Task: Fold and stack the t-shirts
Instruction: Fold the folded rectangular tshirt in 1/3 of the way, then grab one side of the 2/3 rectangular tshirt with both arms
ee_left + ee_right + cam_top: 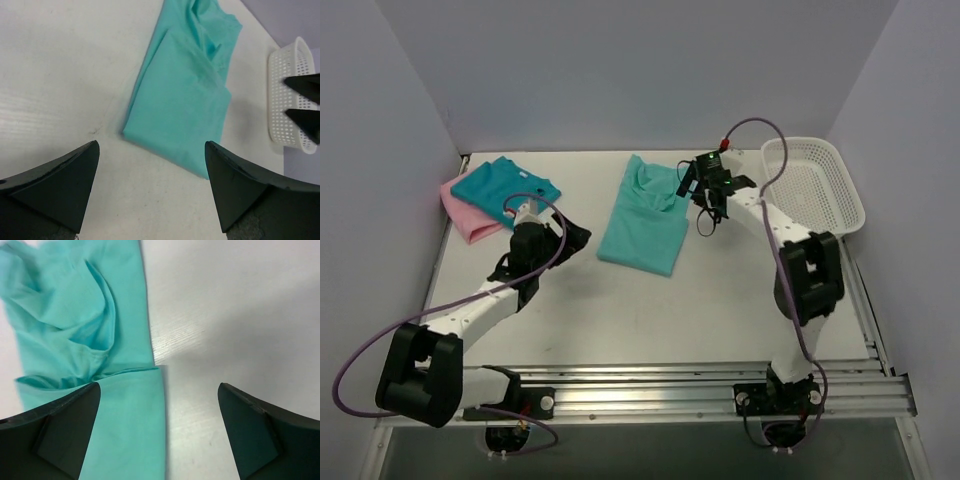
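At about 10 o'clock on the worktop you have two tees piled up. The pink t-shirt is underneath, and the teal-blue t-shirt lies on top of it, shifted toward 2 o'clock so that a pink band shows along the 8 o'clock side.

Just beside that pile, on its 4 o'clock side, your left hand points toward 3 o'clock. Its fingers are spread wide with nothing between them, only bare worktop below. It is clear of both the pile and the next shirt.

The light sea-green t-shirt lies near the middle, toward 12 o'clock, well apart from the pile. It is folded into a long narrow strip running from 12 toward 7 o'clock. The near half is flat and smooth. The far end, at the collar, is rumpled into loose ridges.

Your right hand is over that shirt's 3 o'clock edge, near the rumpled end. Its fingers stand fully apart and grip nothing. In the right wrist view one finger is over the green cloth and the other over bare worktop. You cannot tell from these views whether a fingertip touches the fabric.

At 2 o'clock the white mesh basket sits against the far right corner.
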Controlling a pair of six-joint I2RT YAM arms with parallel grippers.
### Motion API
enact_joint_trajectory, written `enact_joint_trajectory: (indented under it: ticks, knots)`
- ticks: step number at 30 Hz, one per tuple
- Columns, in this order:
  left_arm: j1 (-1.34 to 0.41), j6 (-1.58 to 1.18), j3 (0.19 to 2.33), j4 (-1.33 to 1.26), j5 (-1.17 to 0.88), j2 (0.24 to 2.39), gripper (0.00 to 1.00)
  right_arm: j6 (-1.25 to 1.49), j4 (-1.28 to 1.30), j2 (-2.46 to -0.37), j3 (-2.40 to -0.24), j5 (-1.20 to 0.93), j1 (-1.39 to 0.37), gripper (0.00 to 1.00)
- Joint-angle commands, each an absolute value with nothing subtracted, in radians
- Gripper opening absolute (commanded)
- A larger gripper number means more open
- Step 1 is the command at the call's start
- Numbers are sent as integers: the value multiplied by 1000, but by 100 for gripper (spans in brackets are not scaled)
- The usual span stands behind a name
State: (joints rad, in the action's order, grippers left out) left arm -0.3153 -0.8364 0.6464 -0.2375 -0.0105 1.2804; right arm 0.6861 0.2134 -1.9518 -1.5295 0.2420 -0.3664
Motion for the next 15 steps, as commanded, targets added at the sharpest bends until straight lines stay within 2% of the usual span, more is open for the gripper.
enact_joint_trajectory:
  ticks: [1, 3, 8, 11, 15]
  knots:
    - [-365, -903, 563, -311, 103, 1282, 95, 687, 242, -1647, -1424, 357, -353, 100]
    - [-386, -928, 545, -336, 113, 1305, 95, 698, 204, -1556, -1318, 336, -360, 100]
    - [-426, -1001, 497, -437, 117, 1414, 97, 781, 23, -1315, -870, 206, -432, 100]
    - [-437, -1026, 492, -489, 121, 1482, 97, 874, -73, -1321, -696, 170, -532, 100]
    - [-448, -1058, 517, -525, 111, 1551, 98, 922, -230, -1455, -638, 141, -643, 100]
